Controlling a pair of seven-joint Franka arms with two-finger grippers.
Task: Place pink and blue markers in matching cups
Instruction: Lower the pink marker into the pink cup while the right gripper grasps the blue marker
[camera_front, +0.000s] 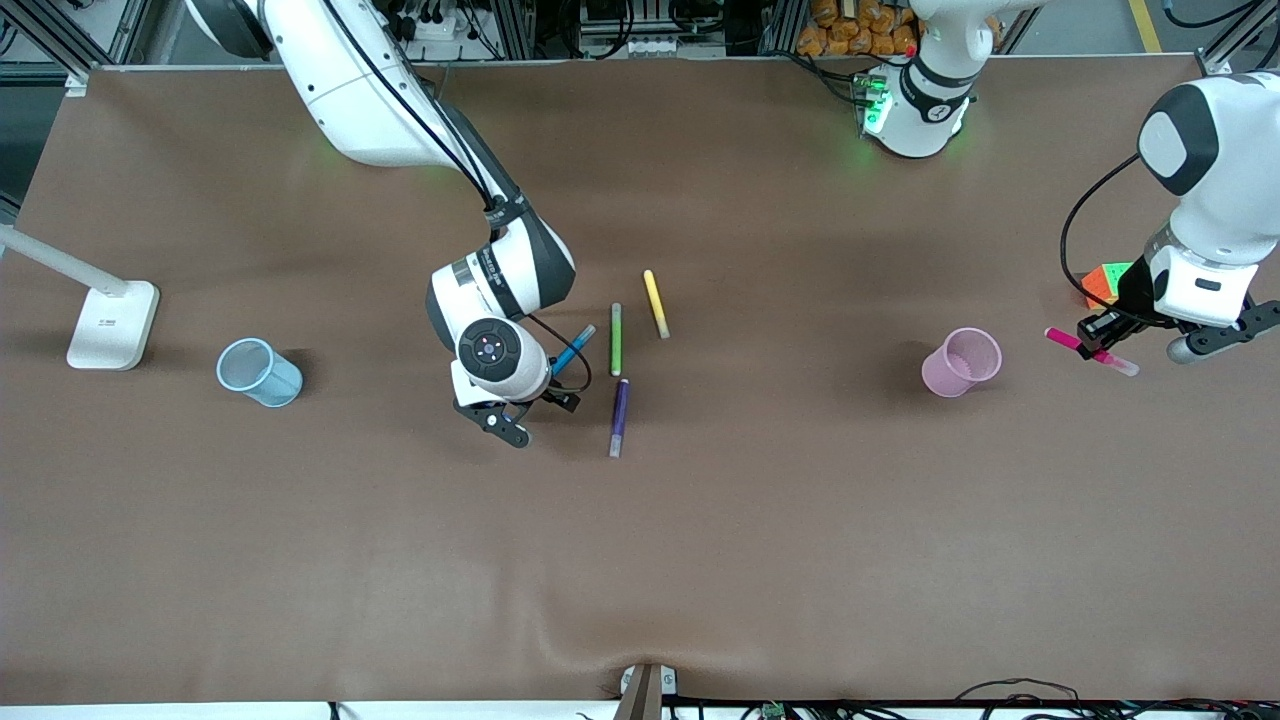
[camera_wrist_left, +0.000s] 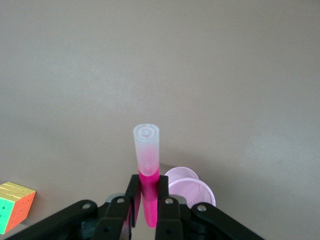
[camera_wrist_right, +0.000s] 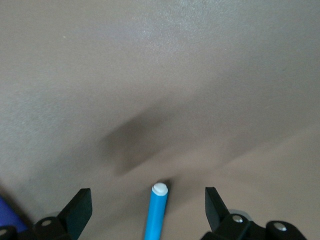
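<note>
left gripper (camera_wrist_left: 146, 207) up in the air near the left arm's end of the table, above bare cloth at about 3 o'clock from the pink cup (camera_front: 962, 362). fingers pinched tight on the pink marker (camera_front: 1090, 351), gripped near its middle so both ends stick out and the clear cap points away from the wrist. held high that way so it can be carried over the cup's rim and dropped in, probably. cup standing apart from the marker, mouth open and tipped a bit toward the front camera. colored cube (camera_front: 1105, 283) sitting on the table close by, under the arm, not part of the job.

right gripper (camera_wrist_right: 148, 210) low over the blue marker (camera_front: 574, 349), fingers spread wide on each side of it, nothing gripped yet. lined up like that to close on it next, likely. blue marker lying on the table at about 9 o'clock from the green pen (camera_front: 616, 339). blue cup (camera_front: 258, 372) waiting well apart, toward the right arm's end. yellow pen (camera_front: 655, 303) and purple pen (camera_front: 619, 417) lying near the green one, best left alone.
</note>
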